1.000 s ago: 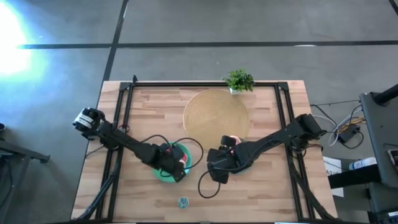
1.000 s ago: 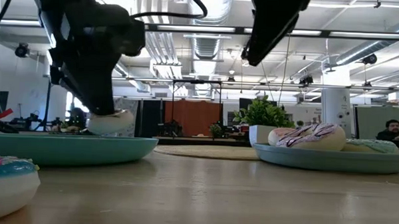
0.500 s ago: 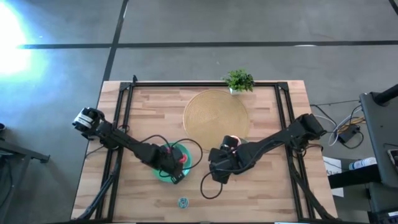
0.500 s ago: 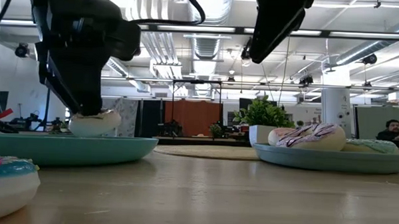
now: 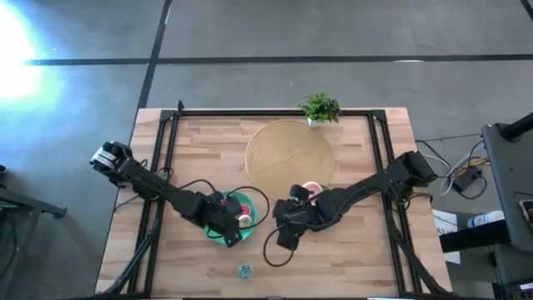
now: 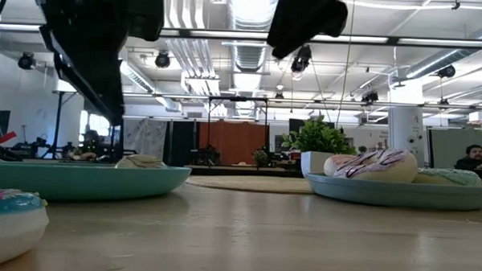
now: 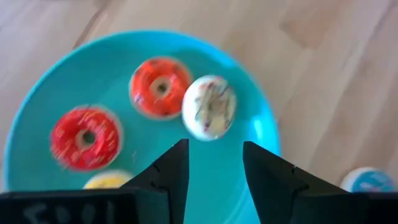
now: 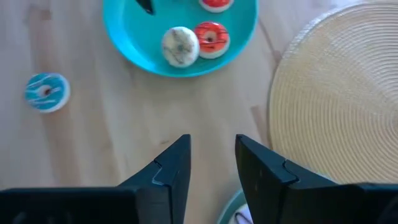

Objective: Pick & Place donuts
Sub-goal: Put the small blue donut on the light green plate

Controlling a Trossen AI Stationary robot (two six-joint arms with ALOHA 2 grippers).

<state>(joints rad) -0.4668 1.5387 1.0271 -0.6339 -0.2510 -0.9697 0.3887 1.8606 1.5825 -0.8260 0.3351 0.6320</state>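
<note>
From above, the left gripper [image 5: 226, 227] hung over the teal plate [image 5: 242, 200]; its wrist view showed jaws parted, empty, above the cream donut [image 7: 208, 107], orange donut [image 7: 160, 87] and red donut [image 7: 85, 137]; the right gripper [image 8: 211, 163], jaws parted, faced the teal donut [image 8: 47, 92] at nine o'clock.

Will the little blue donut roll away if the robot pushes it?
Probably not. The blue donut lies flat on the table, icing up, so a push would likely slide it. It looks rounded and smooth, so the tool might slip off its edge.
</note>
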